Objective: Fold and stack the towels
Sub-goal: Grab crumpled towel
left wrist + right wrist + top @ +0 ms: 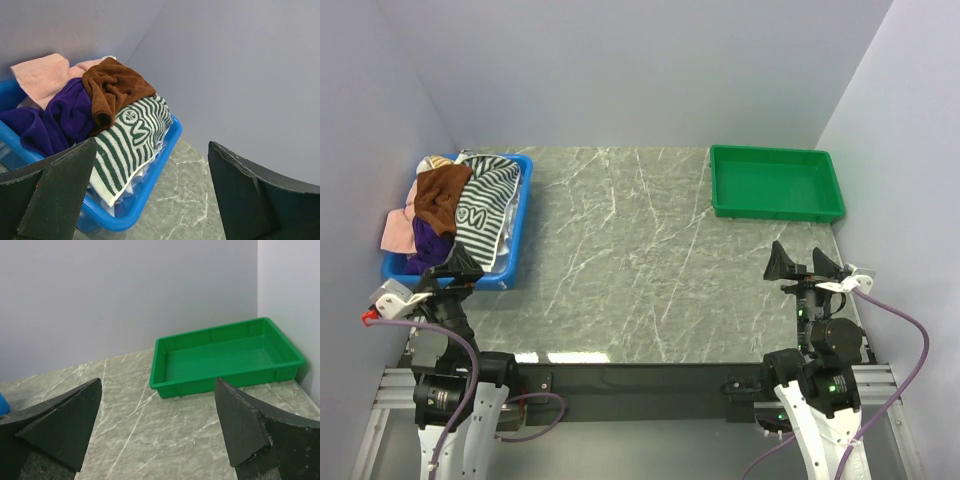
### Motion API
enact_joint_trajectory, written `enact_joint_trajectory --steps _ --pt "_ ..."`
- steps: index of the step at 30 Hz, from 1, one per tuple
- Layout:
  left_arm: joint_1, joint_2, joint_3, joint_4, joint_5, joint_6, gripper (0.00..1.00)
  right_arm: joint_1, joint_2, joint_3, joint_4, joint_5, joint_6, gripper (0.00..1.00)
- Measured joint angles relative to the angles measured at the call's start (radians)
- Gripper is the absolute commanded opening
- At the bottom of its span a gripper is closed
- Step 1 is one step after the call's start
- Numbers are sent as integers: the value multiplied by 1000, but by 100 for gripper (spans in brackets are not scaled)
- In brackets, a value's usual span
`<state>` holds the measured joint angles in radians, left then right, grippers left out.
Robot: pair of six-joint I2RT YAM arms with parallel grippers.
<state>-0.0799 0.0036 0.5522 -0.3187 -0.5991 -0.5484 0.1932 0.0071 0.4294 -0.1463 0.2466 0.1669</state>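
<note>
The towels are heaped in a blue bin (521, 215) at the table's back left. On top lie a brown towel (445, 193), a dark green-and-white striped one with lettering (488, 205), a purple one (428, 240) and a pink one (398, 228). In the left wrist view the brown towel (115, 90) rests over the striped towel (129, 145) and the purple towel (60, 122). My left gripper (460, 268) hovers open at the bin's near end, holding nothing. Near the right edge my right gripper (804, 264) is open and empty.
An empty green tray (775, 183) sits at the back right, ahead of the right gripper (157, 427); in the right wrist view the green tray (225, 357) lies close to the side wall. Pale walls enclose the marble table (640, 270) on three sides.
</note>
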Motion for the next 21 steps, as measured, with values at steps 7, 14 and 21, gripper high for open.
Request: enact_joint_trajectory --steps 7,14,21 --pt "0 30 26 -31 16 -61 99 2 0 10 -9 26 19 100" --pt "0 440 199 -91 74 -166 100 51 0 10 -31 56 49 100" --pt "3 961 513 -238 79 -225 99 108 0 10 -38 104 48 100"
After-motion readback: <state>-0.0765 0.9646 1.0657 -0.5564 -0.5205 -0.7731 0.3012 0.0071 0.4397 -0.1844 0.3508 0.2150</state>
